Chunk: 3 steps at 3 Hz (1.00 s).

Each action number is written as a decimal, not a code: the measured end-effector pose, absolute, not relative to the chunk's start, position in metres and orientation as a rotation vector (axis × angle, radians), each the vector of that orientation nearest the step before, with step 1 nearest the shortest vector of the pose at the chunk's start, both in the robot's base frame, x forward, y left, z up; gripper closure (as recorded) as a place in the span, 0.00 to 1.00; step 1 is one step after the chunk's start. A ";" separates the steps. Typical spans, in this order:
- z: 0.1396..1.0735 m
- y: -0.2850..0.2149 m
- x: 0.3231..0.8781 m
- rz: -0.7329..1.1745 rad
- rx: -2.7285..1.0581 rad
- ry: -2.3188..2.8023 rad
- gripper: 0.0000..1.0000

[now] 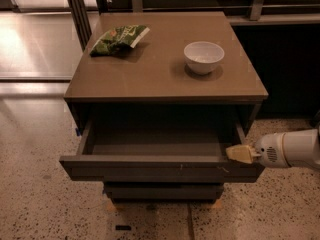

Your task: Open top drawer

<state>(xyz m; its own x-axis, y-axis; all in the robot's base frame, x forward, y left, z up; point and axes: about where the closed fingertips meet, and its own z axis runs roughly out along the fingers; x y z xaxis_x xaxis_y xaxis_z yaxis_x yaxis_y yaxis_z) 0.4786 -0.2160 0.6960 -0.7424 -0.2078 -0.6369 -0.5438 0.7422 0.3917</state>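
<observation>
The top drawer point(160, 168) of a brown cabinet is pulled out towards me, showing its shallow grey interior point(157, 141). Its flat dark front has small white scratch marks right of centre. My gripper point(241, 154), white arm with cream-coloured fingertips, reaches in from the right and sits at the drawer's right front corner, on the top edge of the front panel.
On the cabinet top point(165, 79) lie a green snack bag point(119, 38) at back left and a white bowl point(203, 57) at right. One narrower drawer front sits below. Speckled floor surrounds; metal frame legs point(80, 9) stand behind left.
</observation>
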 end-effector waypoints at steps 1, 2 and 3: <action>0.713 -0.218 0.519 0.701 -0.577 2.362 1.00; 0.713 -0.218 0.521 0.700 -0.576 2.361 1.00; 0.688 -0.217 0.512 0.751 -0.563 2.423 1.00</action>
